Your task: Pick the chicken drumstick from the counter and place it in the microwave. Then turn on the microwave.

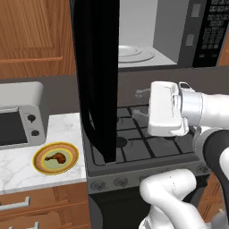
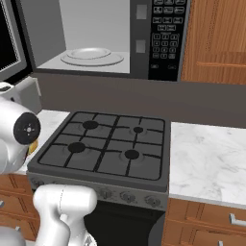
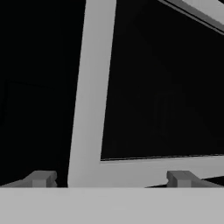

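Jaws apart and empty, our gripper [image 3: 111,178] faces the open microwave door [image 1: 99,76] close ahead; drumstick [image 1: 55,157] waits on the plate [image 1: 70,163] beyond it. Swinging over, we risk clipping that door.

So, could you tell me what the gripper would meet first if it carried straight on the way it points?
Most likely the open microwave door: the open gripper faces its dark glass and grey frame close ahead, though depth is hard to judge.
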